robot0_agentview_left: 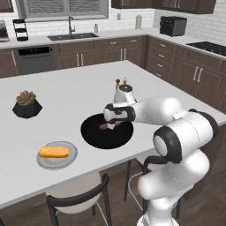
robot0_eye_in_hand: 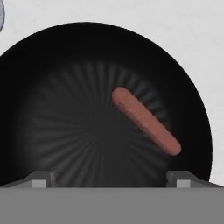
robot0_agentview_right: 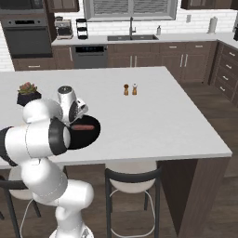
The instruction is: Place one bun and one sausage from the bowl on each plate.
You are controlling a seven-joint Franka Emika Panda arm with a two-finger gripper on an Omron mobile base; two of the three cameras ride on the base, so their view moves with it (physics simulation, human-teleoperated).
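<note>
On the counter, the bowl sits near the front edge with one sausage lying in it, and the gripper hangs over it. Left of the bowl and nearer the edge, a plate carries a bun. A plant pot stands farther back on the left, and two shakers stand side by side behind the bowl.
</note>
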